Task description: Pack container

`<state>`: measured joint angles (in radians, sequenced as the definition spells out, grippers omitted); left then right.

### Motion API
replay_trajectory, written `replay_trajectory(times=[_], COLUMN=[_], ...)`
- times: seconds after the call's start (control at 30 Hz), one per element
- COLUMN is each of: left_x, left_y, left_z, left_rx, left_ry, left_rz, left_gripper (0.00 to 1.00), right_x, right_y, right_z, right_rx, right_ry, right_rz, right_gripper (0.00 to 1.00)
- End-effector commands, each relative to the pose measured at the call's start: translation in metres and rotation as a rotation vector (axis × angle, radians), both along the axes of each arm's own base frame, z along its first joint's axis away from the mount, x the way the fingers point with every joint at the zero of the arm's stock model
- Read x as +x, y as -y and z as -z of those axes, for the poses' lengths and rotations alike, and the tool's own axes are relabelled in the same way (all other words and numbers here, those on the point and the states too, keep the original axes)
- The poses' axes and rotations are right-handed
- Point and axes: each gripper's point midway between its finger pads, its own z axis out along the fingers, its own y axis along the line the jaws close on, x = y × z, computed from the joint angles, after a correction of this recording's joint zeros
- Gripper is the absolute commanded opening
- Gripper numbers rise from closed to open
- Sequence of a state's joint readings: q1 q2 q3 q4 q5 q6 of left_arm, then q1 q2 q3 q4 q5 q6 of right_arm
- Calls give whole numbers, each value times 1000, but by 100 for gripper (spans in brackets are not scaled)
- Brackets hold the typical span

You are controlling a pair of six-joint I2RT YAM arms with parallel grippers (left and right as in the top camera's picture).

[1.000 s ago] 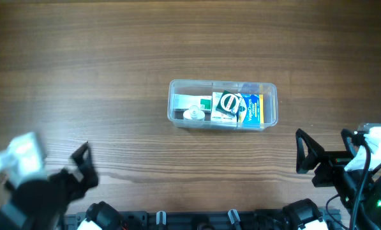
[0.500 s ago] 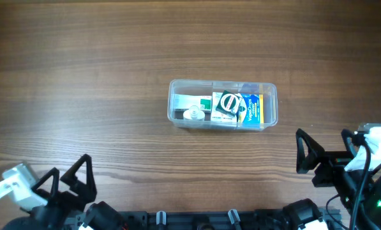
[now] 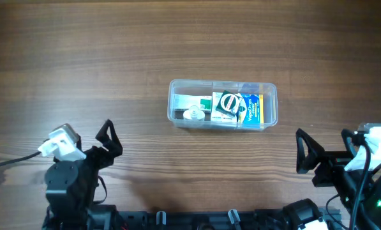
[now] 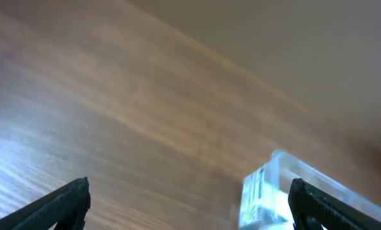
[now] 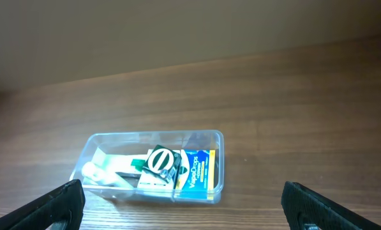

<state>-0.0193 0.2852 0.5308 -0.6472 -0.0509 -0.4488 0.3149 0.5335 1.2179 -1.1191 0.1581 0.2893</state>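
The container [image 3: 271,87] is a clear rectangular tub at the table's middle right. In it lie a blue and yellow box [image 3: 251,108], a green and white box with a round logo [image 3: 227,104] and a small white bottle [image 3: 191,114]. It also shows in the right wrist view [image 5: 217,137] and, blurred, in the left wrist view [image 4: 267,191]. My left gripper [image 3: 110,142] is open and empty at the front left, well apart from the tub. My right gripper [image 3: 327,153] is open and empty at the front right, short of the tub.
Brown wooden table [image 3: 82,57] all round the tub. The arm bases and black mounts line the front edge [image 3: 196,220]. A black cable [image 3: 11,163] trails from the left wrist.
The left arm has swung from the far front-left corner to the right and inward, its open gripper now pointing towards the tub. The right arm and the container have not moved.
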Motion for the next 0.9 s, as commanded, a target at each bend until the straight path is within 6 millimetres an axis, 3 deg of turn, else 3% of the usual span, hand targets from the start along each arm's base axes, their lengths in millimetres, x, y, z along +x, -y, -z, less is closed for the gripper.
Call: replay_trajectory(times=[0.0, 0.17, 0.47, 0.87], left_x=[3, 6, 11, 19], left_y=[21, 26, 15, 13], left_z=[28, 49, 75, 64], left_rx=[-11, -18, 1, 9], left_ry=[72, 144, 116, 198], left_rz=[136, 166, 105, 99], left_gripper=[100, 100, 100, 100], right_x=[1, 1, 1, 1], right_y=[2, 2, 2, 2], right_z=[-1, -1, 0, 0], right_rx=[-2, -2, -3, -3], right_ry=[3, 3, 1, 1], right_rz=[14, 14, 14, 14], right_gripper=[100, 100, 100, 100])
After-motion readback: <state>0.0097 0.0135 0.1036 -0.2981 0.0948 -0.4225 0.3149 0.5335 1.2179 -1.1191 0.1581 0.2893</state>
